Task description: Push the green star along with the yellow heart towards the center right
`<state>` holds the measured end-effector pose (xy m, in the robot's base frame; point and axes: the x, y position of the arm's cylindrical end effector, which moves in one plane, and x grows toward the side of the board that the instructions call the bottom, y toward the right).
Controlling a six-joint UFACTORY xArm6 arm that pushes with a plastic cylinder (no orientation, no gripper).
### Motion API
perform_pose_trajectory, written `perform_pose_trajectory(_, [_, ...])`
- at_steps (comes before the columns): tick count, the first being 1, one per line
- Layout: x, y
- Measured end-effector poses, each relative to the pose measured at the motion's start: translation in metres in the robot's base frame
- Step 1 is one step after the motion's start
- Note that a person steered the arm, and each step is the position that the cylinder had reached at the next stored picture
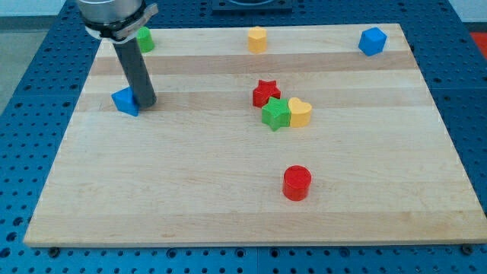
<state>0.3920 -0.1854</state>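
The green star (275,113) lies near the middle of the wooden board (228,198). The yellow heart (300,112) touches its right side. A red star (265,93) touches the green star's upper left. My tip (145,103) rests on the board far to the view's left of these blocks, right beside a blue block (125,100) that touches its left side.
A green block (144,39) sits at the top left, partly behind the rod. A yellow block (257,39) is at the top centre, a blue block (372,41) at the top right, and a red cylinder (297,183) below the green star.
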Motion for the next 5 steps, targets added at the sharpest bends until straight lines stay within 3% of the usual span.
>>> perform_pose_trajectory(3, [0.009, -0.007])
perform_pose_trajectory(5, [0.010, 0.102])
